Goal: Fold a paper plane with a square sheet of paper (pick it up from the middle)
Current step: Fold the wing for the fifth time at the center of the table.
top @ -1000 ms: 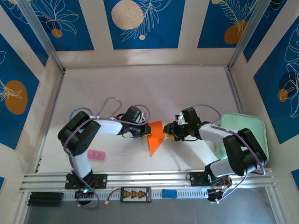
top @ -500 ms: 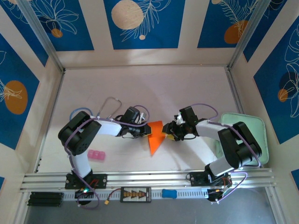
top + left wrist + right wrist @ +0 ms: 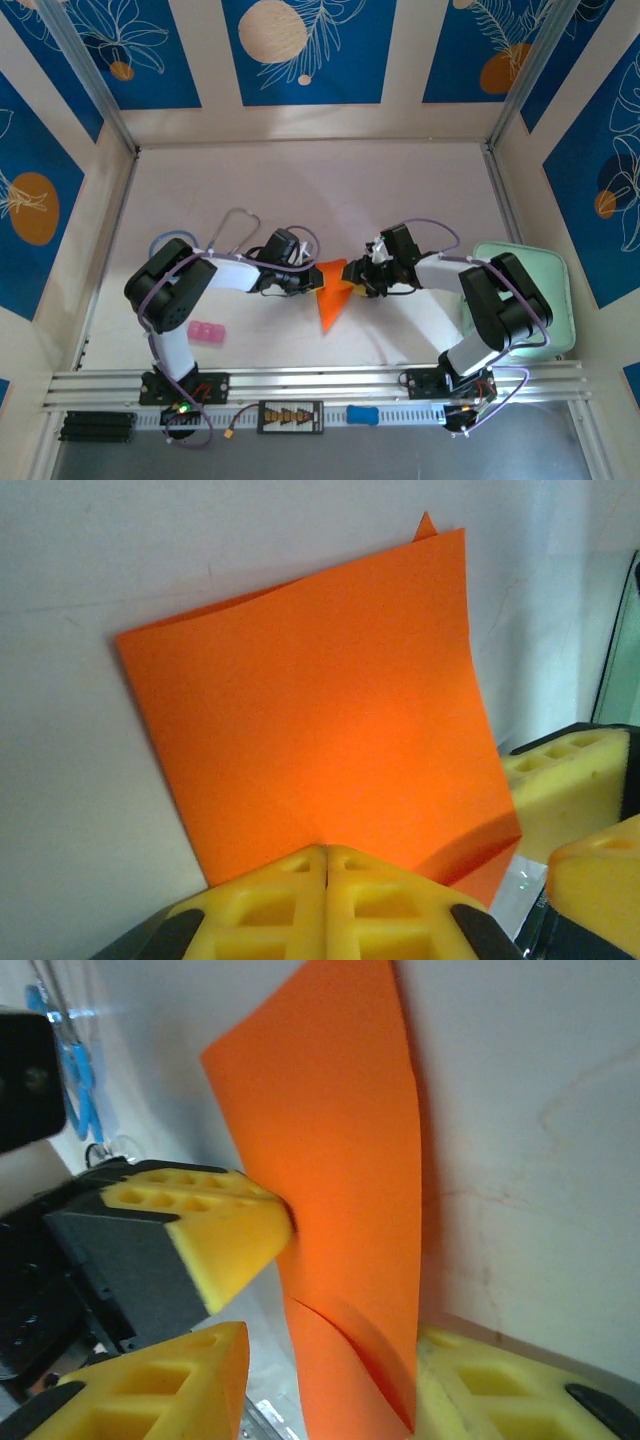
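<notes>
Fingers (image 3: 265, 905) of the left gripper (image 3: 325, 865) press together, pinching the near edge of the orange sheet (image 3: 320, 700). The sheet lies on the table (image 3: 330, 190) between the two grippers, apparently doubled over, one side curling up. At that curl the right gripper (image 3: 332, 1350) straddles the paper's corner, jaws apart, not pinching. A late fold seems in hand. Next, the right jaws should close on the lifted flap and lay it over squarely.

Orange paper (image 3: 320, 710); yellow finger pads (image 3: 265, 910); pale green tray (image 3: 562, 288); pink block (image 3: 207, 333), possibly ridged; blue wall panels (image 3: 300, 60), white leaf outlines.
</notes>
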Controlling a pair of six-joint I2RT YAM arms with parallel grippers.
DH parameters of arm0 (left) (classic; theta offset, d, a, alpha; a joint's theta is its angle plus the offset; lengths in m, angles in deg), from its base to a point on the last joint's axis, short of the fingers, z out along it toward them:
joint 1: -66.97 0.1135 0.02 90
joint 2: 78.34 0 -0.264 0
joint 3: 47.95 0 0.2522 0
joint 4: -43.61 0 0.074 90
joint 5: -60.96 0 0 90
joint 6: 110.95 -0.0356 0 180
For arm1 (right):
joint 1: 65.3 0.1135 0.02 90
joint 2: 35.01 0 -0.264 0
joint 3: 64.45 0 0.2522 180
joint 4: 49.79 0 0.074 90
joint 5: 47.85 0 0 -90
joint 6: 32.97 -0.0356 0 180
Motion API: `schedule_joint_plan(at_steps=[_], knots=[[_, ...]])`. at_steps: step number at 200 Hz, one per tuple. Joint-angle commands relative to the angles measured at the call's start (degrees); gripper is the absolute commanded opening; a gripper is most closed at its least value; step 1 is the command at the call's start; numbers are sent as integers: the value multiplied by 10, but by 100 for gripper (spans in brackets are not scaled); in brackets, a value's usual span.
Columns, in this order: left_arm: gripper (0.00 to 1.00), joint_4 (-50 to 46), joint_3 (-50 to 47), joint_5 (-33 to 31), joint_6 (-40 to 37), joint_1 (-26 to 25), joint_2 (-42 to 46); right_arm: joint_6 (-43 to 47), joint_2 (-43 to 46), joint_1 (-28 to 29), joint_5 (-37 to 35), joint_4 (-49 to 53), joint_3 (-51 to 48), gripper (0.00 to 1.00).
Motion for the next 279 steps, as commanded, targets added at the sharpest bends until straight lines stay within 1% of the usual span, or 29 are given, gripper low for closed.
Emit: schedule_joint_plan(at_steps=[1,22,75,124,167,177,196,228,241,257,267,279], knots=[[7,-21,-15,-4,-1,5,-16,19,-20,-11,44,-27,18,44],[7,-20,-14,-4,-1,5,-17,36,-43,-16,74,-23,35,45],[7,-20,-13,-1,-1,5,-18,58,-83,-22,92,-10,62,44],[7,-21,-12,2,-3,5,-18,89,-117,-25,107,12,88,38],[7,-21,-11,2,-2,5,-16,114,-131,-32,97,41,102,29],[7,-22,-11,1,-2,5,-16,118,-132,-33,93,48,105,25],[8,-22,-11,1,-2,5,-13,120,-137,-34,76,65,110,22],[8,-29,-6,1,-8,5,-5,118,-133,-34,75,67,107,10],[11,-38,-2,-6,-15,5,5,110,-126,-33,70,67,105,7],[19,-64,9,-17,-35,5,32,84,-113,-31,66,52,95,4],[26,-94,20,-32,-54,4,53,55,-105,-29,62,35,86,2],[31,-120,28,-49,-72,4,80,16,-96,-27,51,21,75,2]])
